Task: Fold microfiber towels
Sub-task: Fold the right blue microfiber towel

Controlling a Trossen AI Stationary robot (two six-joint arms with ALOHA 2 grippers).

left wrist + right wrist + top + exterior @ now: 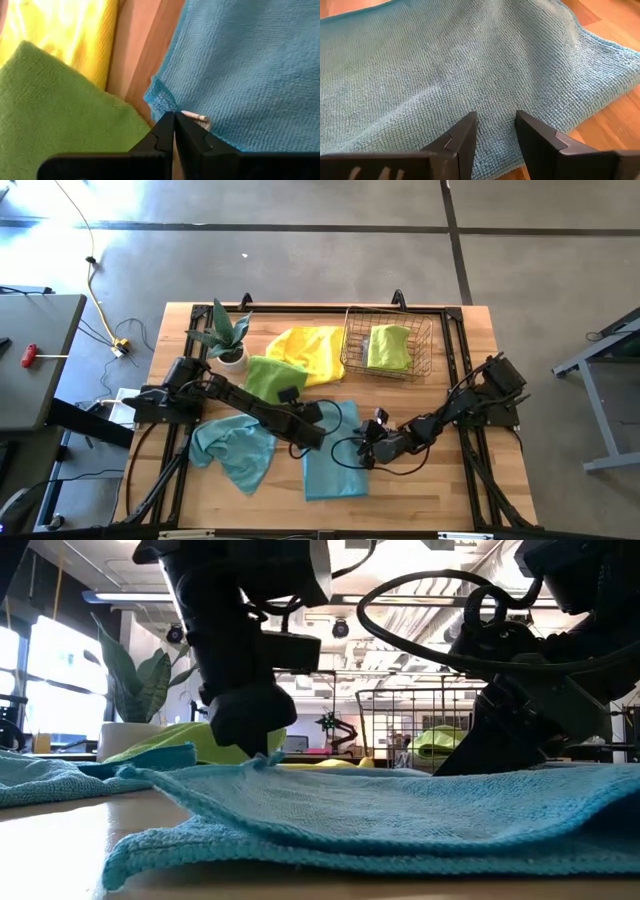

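Up close, left end effector (174, 120) pinching teal towel (250, 70) — corner

Grey concrete floor (330, 205), bright windows (55, 670), grey side table (35, 360).

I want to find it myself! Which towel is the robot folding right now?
Look at the wooden table, near its front edge, between the two dark arms. A teal blue towel lies flat there, with the left gripper pinching its corner and the right gripper open at its edge. The other teal towel, further left, is crumpled and untouched.
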